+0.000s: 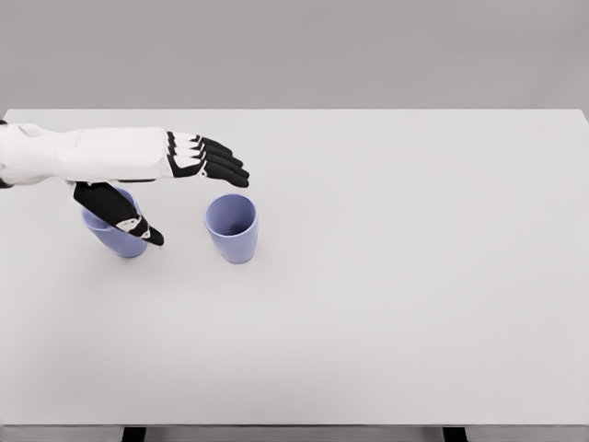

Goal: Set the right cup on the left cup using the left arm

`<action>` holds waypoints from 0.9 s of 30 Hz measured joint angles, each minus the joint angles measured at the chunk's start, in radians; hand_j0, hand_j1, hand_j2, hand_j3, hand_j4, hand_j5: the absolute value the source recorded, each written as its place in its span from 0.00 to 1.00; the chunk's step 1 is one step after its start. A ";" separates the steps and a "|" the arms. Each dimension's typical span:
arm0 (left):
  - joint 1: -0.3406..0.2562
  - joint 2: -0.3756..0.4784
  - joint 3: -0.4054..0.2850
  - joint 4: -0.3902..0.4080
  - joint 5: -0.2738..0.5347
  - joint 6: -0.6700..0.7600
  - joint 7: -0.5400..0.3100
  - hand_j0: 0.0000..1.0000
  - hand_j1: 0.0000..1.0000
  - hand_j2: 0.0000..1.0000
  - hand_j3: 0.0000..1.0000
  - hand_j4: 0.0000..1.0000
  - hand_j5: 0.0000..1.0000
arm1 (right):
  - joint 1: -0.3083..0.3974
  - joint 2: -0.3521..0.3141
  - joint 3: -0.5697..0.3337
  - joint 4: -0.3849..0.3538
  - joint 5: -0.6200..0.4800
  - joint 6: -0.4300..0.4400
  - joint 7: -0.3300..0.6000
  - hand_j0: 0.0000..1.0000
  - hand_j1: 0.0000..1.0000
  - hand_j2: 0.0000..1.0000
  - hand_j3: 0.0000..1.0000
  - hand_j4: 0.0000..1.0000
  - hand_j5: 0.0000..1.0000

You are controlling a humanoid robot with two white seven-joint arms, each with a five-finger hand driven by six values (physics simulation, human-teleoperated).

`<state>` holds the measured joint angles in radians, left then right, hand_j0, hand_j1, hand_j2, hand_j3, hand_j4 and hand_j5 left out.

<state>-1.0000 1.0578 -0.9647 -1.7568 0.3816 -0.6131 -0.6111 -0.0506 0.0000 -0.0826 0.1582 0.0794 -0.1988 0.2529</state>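
Observation:
Two lavender-blue cups stand upright on the white table (386,304). The right cup (231,227) is in plain sight left of the table's middle, its mouth facing up. Half of the left cup (110,235) is hidden behind my left hand's thumb. My left hand (189,193) reaches in from the left edge, palm down, with black fingers (213,160) stretched out above and just left of the right cup. The thumb (124,214) hangs down in front of the left cup. The hand is open and holds nothing. It touches neither cup as far as I can see.
The table's far edge (294,110) runs along the top of the view, against a grey wall. Its front edge lies at the bottom, with two dark legs (133,434) showing below.

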 measured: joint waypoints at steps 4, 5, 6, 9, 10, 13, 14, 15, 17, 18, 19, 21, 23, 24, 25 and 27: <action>-0.086 -0.028 -0.073 0.025 -0.005 0.000 0.000 1.00 1.00 1.00 1.00 1.00 1.00 | 0.029 0.000 -0.002 0.006 -0.003 0.001 0.000 1.00 1.00 1.00 1.00 1.00 1.00; -0.101 -0.042 -0.096 0.032 -0.010 0.000 0.000 1.00 1.00 1.00 1.00 1.00 1.00 | 0.029 0.000 -0.001 0.006 -0.003 0.001 0.000 1.00 1.00 1.00 1.00 1.00 1.00; -0.103 -0.050 -0.115 0.038 -0.016 0.000 0.000 1.00 1.00 1.00 1.00 1.00 1.00 | 0.029 0.000 -0.001 0.005 -0.003 0.001 0.000 1.00 1.00 1.00 1.00 1.00 1.00; -0.103 -0.066 -0.147 0.050 -0.049 -0.001 0.000 1.00 1.00 1.00 1.00 1.00 1.00 | 0.029 0.000 -0.001 0.005 -0.004 0.001 0.000 1.00 1.00 1.00 1.00 1.00 1.00; -0.104 -0.069 -0.154 0.065 -0.060 -0.001 0.000 1.00 1.00 1.00 1.00 1.00 1.00 | 0.029 0.000 -0.001 0.005 -0.004 0.001 0.000 1.00 1.00 1.00 1.00 1.00 1.00; -0.105 -0.096 -0.168 0.138 -0.094 -0.001 0.000 1.00 1.00 1.00 1.00 1.00 1.00 | 0.029 0.000 0.000 0.006 -0.004 0.001 0.000 1.00 1.00 1.00 1.00 1.00 1.00; -0.101 -0.114 -0.171 0.175 -0.107 -0.001 0.000 1.00 1.00 1.00 1.00 1.00 1.00 | 0.029 0.000 0.000 0.006 -0.004 0.001 0.000 1.00 1.00 1.00 1.00 1.00 1.00; -0.098 -0.128 -0.172 0.206 -0.116 -0.001 0.000 1.00 1.00 1.00 1.00 1.00 1.00 | 0.029 0.000 0.000 0.006 -0.004 0.001 0.000 1.00 1.00 1.00 1.00 1.00 1.00; -0.091 -0.153 -0.174 0.251 -0.127 -0.001 0.000 1.00 1.00 1.00 1.00 1.00 1.00 | 0.029 0.000 0.000 0.006 -0.004 0.001 0.000 1.00 1.00 1.00 1.00 1.00 1.00; -0.085 -0.164 -0.175 0.266 -0.130 -0.001 0.000 1.00 1.00 1.00 1.00 1.00 1.00 | 0.029 0.000 0.000 0.006 -0.004 0.001 0.000 1.00 1.00 1.00 1.00 1.00 1.00; -0.071 -0.177 -0.176 0.276 -0.133 -0.001 0.000 1.00 1.00 1.00 1.00 1.00 1.00 | 0.029 0.000 0.000 0.006 -0.004 0.001 0.000 1.00 1.00 1.00 1.00 1.00 1.00; -0.058 -0.204 -0.177 0.289 -0.138 -0.001 0.000 1.00 1.00 1.00 1.00 1.00 1.00 | 0.029 0.000 0.000 0.006 -0.004 0.001 0.000 1.00 1.00 1.00 1.00 1.00 1.00; -0.042 -0.224 -0.177 0.297 -0.147 -0.001 0.000 1.00 1.00 1.00 1.00 1.00 1.00 | 0.029 0.000 0.000 0.006 -0.004 0.001 0.000 1.00 1.00 1.00 1.00 1.00 1.00; -0.042 -0.231 -0.176 0.302 -0.149 -0.001 0.000 1.00 1.00 1.00 1.00 1.00 1.00 | 0.029 0.000 0.000 0.006 -0.004 0.001 0.000 1.00 1.00 1.00 1.00 1.00 1.00; -0.042 -0.235 -0.176 0.308 -0.151 -0.001 0.000 1.00 1.00 1.00 1.00 1.00 1.00 | 0.029 0.000 0.001 0.006 -0.004 0.001 0.000 1.00 1.00 1.00 1.00 1.00 1.00; -0.042 -0.240 -0.176 0.321 -0.153 -0.001 0.000 1.00 1.00 1.00 1.00 1.00 1.00 | 0.029 0.000 0.000 0.006 -0.004 0.001 0.000 1.00 1.00 1.00 1.00 1.00 1.00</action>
<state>-1.0416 0.8175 -1.1412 -1.4363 0.2282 -0.6136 -0.6112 -0.0215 0.0000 -0.0823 0.1641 0.0755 -0.1977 0.2528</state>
